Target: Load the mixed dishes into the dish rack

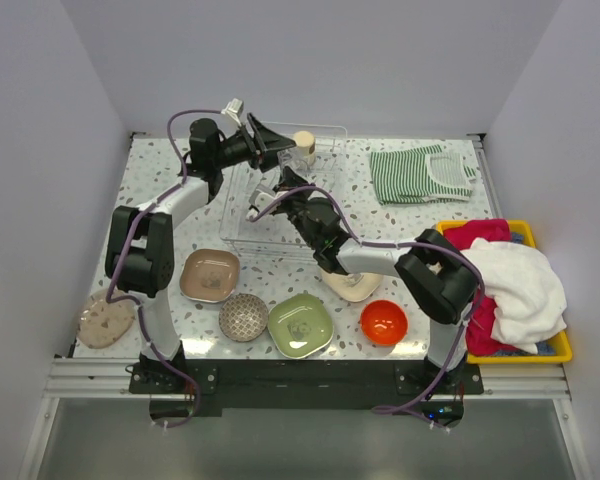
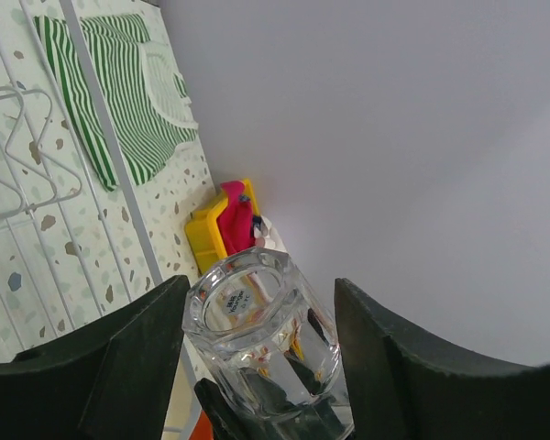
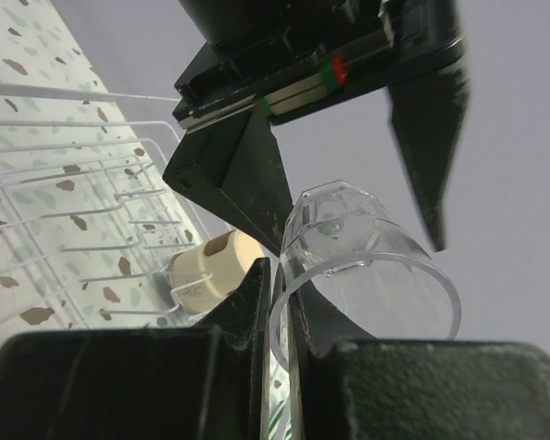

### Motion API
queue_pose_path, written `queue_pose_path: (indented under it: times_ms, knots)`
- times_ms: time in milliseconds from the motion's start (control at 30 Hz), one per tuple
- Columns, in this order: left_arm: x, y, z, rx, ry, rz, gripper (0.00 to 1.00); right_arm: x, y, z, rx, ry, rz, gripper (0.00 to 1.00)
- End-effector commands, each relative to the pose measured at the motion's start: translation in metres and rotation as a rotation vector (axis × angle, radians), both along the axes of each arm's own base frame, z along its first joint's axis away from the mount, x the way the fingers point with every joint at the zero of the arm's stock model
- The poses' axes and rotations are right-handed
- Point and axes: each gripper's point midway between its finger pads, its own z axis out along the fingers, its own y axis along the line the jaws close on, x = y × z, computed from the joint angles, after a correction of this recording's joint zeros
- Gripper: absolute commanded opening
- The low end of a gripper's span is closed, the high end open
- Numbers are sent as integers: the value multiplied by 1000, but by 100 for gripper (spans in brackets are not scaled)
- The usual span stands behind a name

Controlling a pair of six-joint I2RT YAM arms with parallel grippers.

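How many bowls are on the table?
2. The grey patterned bowl is left of the green plate; the orange-red bowl is right of it, both in the near row. More could be hidden.

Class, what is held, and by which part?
The right gripper pinches the clear glass by its rim; the left gripper, open, flanks its base without gripping.

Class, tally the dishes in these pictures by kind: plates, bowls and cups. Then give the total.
Plates: 4 (brown plate, green plate, cream plate, pale round plate)
Bowls: 2 (grey patterned bowl, orange-red bowl)
Cups: 2 (cream cup, clear glass)
Total: 8
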Motion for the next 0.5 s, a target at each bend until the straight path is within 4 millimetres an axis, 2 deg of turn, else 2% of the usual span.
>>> queue_pose_path:
  times_ms: [0, 33, 100, 133, 167, 233, 267, 300, 333, 367, 433, 467]
  knots:
    - [-13, -11, 31, -32, -125, -72, 64, 2, 7, 16, 49, -43, 21, 0]
    - [-14, -12, 32, -33, -131, -72, 58, 2, 7, 13, 43, -38, 27, 0]
    - [-14, -13, 33, -33, -139, -73, 51, 1, 9, 10, 28, -30, 36, 0]
    - [-14, -13, 33, -32, -142, -67, 40, 1, 9, 10, 22, -29, 39, 0]
    - [-12, -12, 32, -30, -142, -61, 36, 1, 10, 4, 2, -14, 40, 3]
    - [-7, -11, 32, -26, -153, -41, 31, 0, 8, -2, -54, -2, 36, 34]
    - [-3, -9, 31, -21, -158, -30, 27, 1, 2, -7, -75, 17, 8, 61]
    - [0, -9, 33, -18, -175, -23, 24, 1, -4, -4, -76, 19, -15, 67]
    - [4, -8, 34, -5, -203, -11, 15, 1, -10, -7, -90, 33, -37, 71]
    - [10, -7, 29, 4, -214, -6, 11, 1, -15, -12, -115, 49, -53, 75]
    - [19, -6, 39, 17, -283, 1, 1, 0, -30, -12, -125, 57, -103, 79]
    - [28, -3, 33, 30, -286, 10, 0, 2, -38, -20, -154, 82, -122, 80]
